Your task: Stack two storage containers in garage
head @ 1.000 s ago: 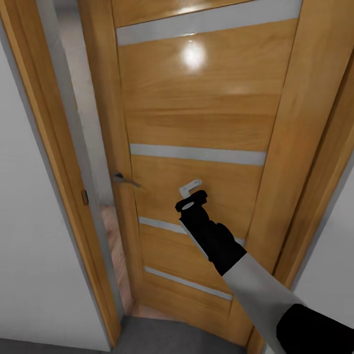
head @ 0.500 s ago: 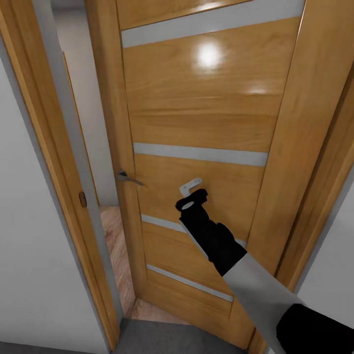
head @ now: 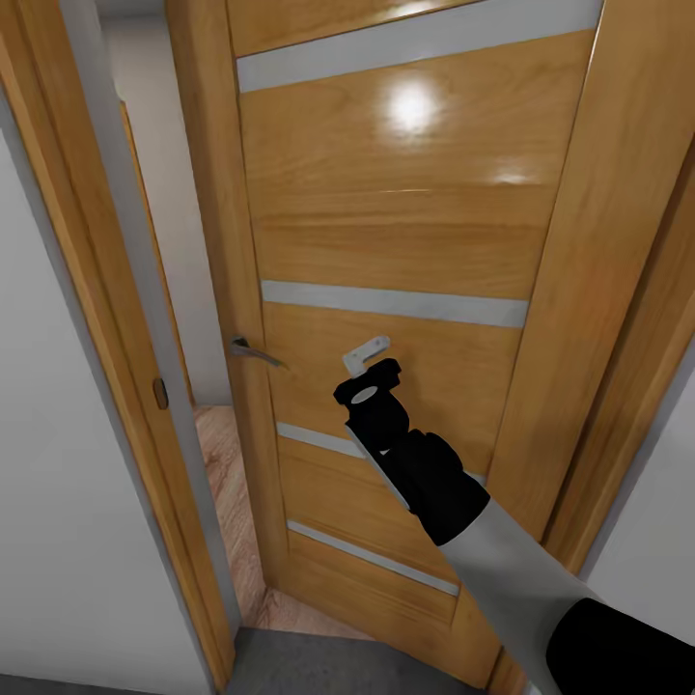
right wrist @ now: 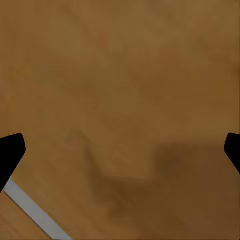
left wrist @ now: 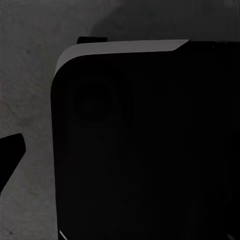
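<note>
Your right gripper [head: 368,355] sits center frame in the head view, pale fingers [head: 371,348] right up against the wooden door [head: 386,222], at or almost at contact with the panel between the two middle grey strips; exact contact you cannot tell. In the right wrist view the two black fingertips [right wrist: 10,152] sit at the far left and far right edges of the frame, so the jaws are spread wide with nothing between them, just brown door surface and one grey strip [right wrist: 32,212] in the lower left corner. Right arm [head: 502,569] runs from the lower right corner up to center, black wrist section then grey forearm. The door stands ajar: a gap shows along the left side of the frame between the door edge and the door frame [head: 116,319], with a metal lever handle [head: 253,353] sticking out at the door's left edge, left of your gripper and apart from it. Through the gap you see light wood plank floor [head: 224,483] and a white wall beyond. Dark grey floor [head: 319,666] at the bottom of the frame, white wall [head: 48,541] at lower left. Left wrist view is dark: a black rounded body [left wrist: 150,145] over dark grey speckled ground, one fingertip [left wrist: 10,155] at the left edge; left finger opening you cannot tell. Storage containers are not in frame, so their place relative to the fingers cannot be told.
</note>
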